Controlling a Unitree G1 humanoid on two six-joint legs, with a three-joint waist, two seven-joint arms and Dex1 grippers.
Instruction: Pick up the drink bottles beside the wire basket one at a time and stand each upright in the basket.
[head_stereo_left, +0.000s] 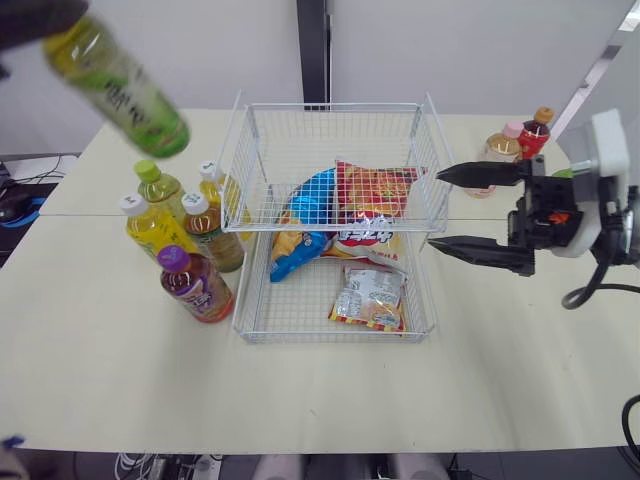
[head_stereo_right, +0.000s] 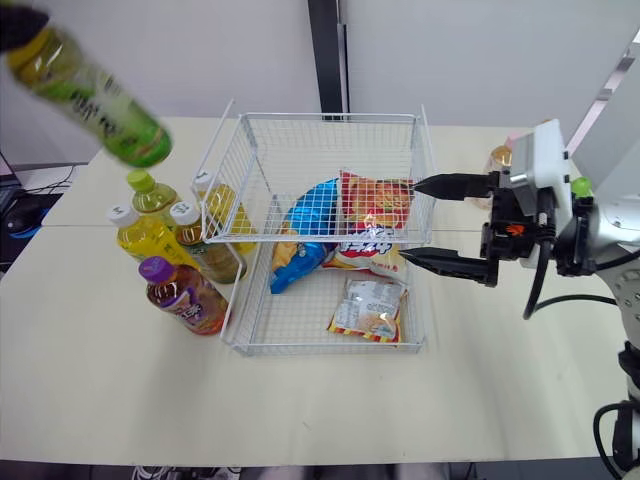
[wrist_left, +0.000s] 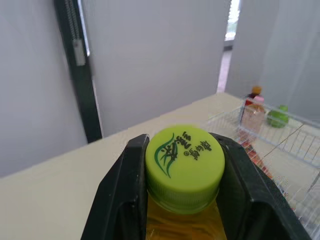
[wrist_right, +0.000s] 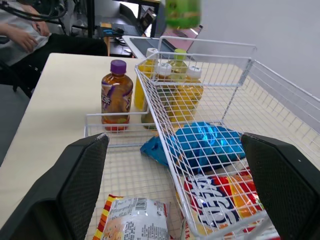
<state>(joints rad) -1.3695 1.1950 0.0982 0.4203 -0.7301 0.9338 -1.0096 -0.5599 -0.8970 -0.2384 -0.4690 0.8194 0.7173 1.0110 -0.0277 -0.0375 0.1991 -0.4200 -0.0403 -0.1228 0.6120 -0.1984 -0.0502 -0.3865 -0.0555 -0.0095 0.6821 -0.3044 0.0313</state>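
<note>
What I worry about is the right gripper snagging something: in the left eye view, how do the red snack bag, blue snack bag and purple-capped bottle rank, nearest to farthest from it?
1. Red snack bag, right side of the wire basket, just beside the open right gripper.
2. Blue snack bag, mid-basket, left of the red one.
3. Purple-capped bottle, outside the basket's left wall.

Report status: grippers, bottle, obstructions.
Left gripper shut on bottle, aloft left of basket. Right gripper open by basket's right wall. Snack bags lie in basket.
</note>
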